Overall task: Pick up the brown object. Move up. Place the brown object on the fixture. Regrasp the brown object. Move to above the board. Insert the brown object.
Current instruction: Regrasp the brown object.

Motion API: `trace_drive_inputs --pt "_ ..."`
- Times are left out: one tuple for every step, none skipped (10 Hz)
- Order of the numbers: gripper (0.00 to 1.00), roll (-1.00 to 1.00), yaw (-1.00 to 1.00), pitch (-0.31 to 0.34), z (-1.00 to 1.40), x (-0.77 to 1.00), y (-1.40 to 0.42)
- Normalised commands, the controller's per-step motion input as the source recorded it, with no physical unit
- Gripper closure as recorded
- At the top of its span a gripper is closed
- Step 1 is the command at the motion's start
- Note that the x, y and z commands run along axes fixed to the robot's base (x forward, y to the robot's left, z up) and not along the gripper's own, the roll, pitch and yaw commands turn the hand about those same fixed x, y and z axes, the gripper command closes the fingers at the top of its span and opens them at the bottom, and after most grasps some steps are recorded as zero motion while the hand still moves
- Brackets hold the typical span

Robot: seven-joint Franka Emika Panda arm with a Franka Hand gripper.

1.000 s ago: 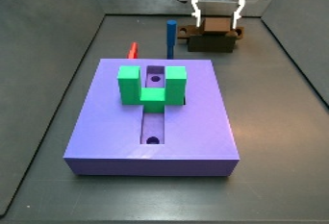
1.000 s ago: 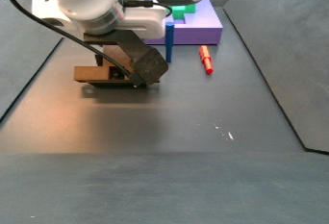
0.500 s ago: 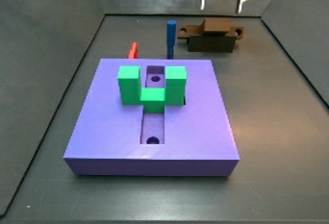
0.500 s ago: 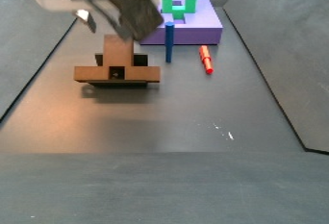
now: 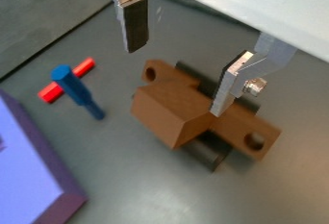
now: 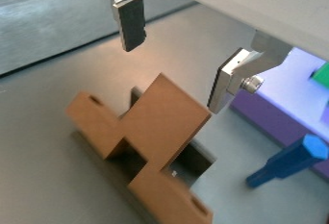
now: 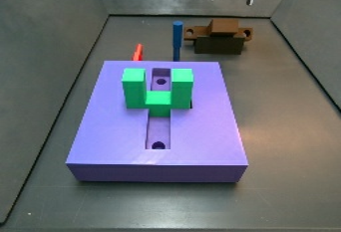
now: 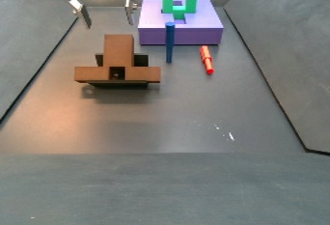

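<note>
Two silver fingers hang spread wide with nothing between them, the gripper raised clear above the brown object. That piece rests across the fixture, whose dark walls peek out beneath it in both wrist views; in a side view it sits at the far end of the worktop, beside the upright blue peg and well apart from the board with its green block. A thin red peg lies flat near the board's edge.

From where I stand, the placing looks done and the regrasp is the step in hand. To do it well, I'd bring the gripper straight down, centred over the part of the brown object it means to take, with the open fingers straddling it evenly so neither pad nudges it off its perch first. Closing should wait until both pads are level with its sides. The piece looks merely rested on the fixture, so a skewed approach could tip or slide it. The blue peg stands near; keep the fingers away from it.
</note>
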Motion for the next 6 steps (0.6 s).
trace_drive_inputs --pt "0.00 1.00 0.09 0.089 0.01 0.02 0.00" --pt "0.00 1.00 0.07 0.071 0.01 0.02 0.00" --pt "0.00 1.00 0.00 0.000 0.01 0.04 -0.02" --pt "0.00 1.00 0.00 -0.006 0.06 0.19 -0.07" --pt "0.00 1.00 -0.08 -0.194 0.01 0.09 -0.06" --pt "0.00 0.93 -0.20 -0.314 0.00 0.12 -0.04"
